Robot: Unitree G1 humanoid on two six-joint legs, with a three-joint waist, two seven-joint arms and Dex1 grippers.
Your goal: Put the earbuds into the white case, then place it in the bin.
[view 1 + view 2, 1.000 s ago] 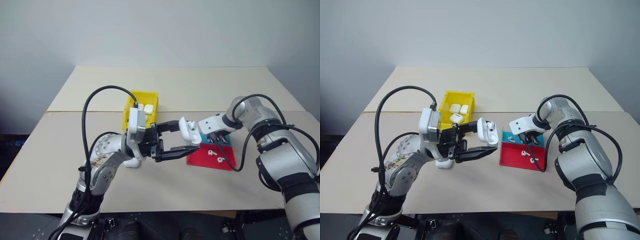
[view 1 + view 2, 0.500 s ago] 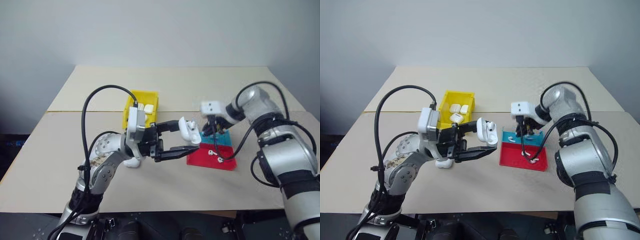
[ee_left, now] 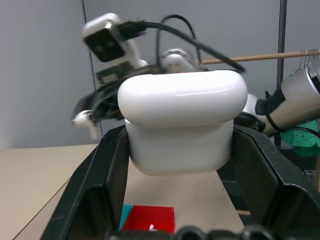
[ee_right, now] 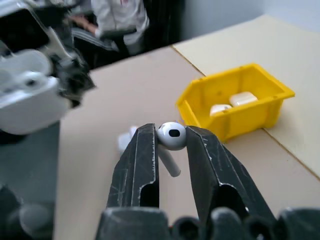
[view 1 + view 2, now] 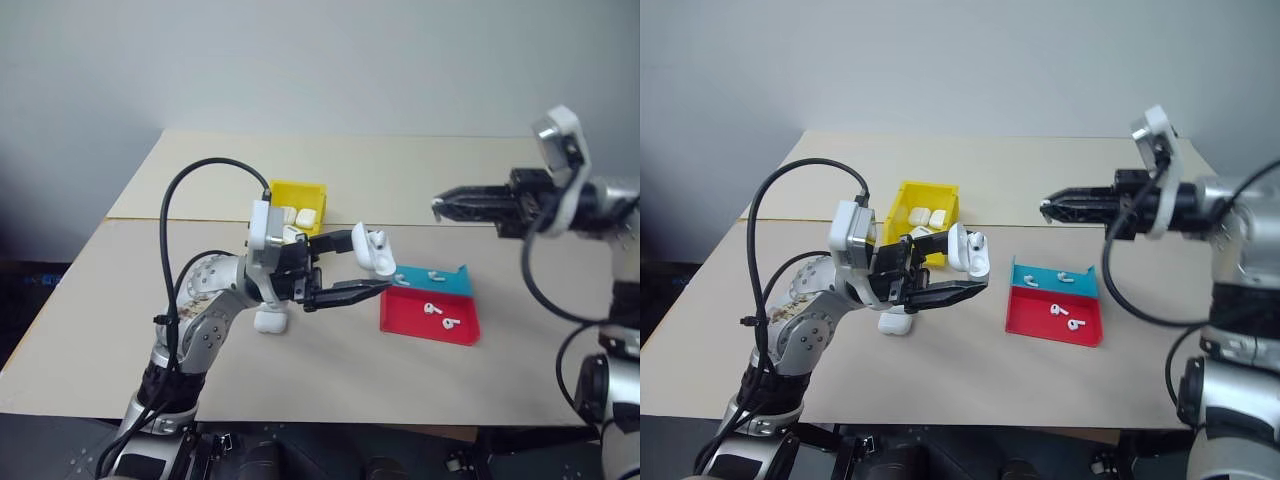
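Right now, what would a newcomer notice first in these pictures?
The left hand holds an open white case up over the table's middle. The right hand pinches an earbud in the air. Below lie a red tray with earbuds and a yellow bin of cases.

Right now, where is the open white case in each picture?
Left eye view: white case held near the middle.
Right eye view: white case left of middle.
Left wrist view: middle, between the fingers.
Right wrist view: far left edge.
Shared landmark: yellow bin.
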